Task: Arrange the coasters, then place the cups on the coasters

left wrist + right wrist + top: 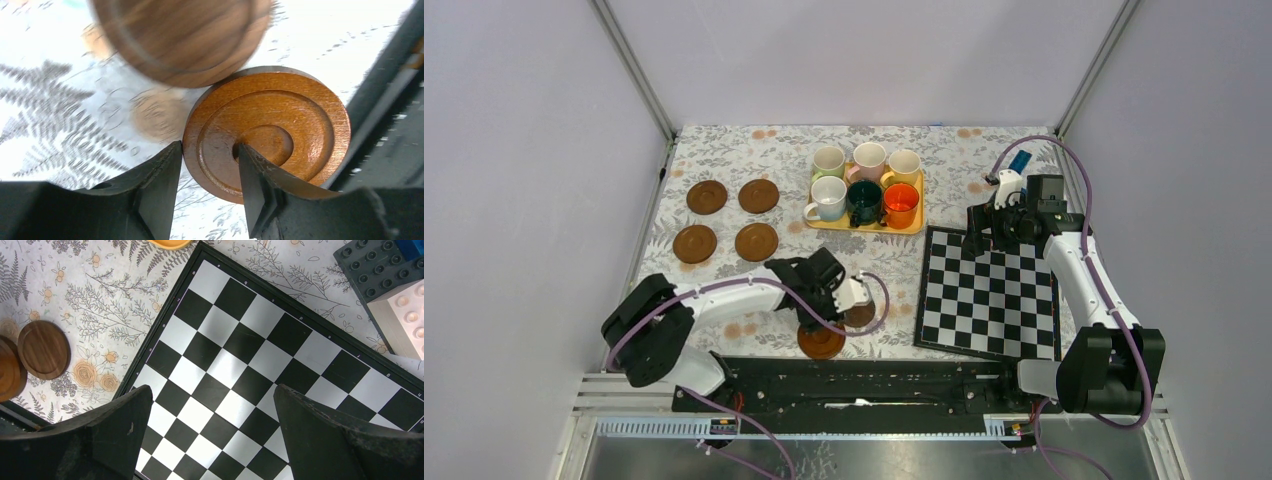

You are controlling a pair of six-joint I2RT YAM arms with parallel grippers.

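An orange-brown coaster [280, 125] lies near the table's front edge [821, 341], and my left gripper [209, 147] is closing on it. One finger is at its outer rim and the other sits in its centre hollow. A darker coaster [182, 37] lies blurred just beyond it [860, 316]. Several more coasters [707, 196] form a square at the back left. Several cups [864, 200] stand on the yellow tray [864, 226]. My right gripper [210, 400] hangs open and empty over the chequered board [235, 355].
The chequered board [989, 295] fills the right of the table. Toy blocks [372, 270] lie past its far corner [1004, 185]. A black rail [864, 380] runs along the front edge, close to the orange-brown coaster. White walls enclose the sides.
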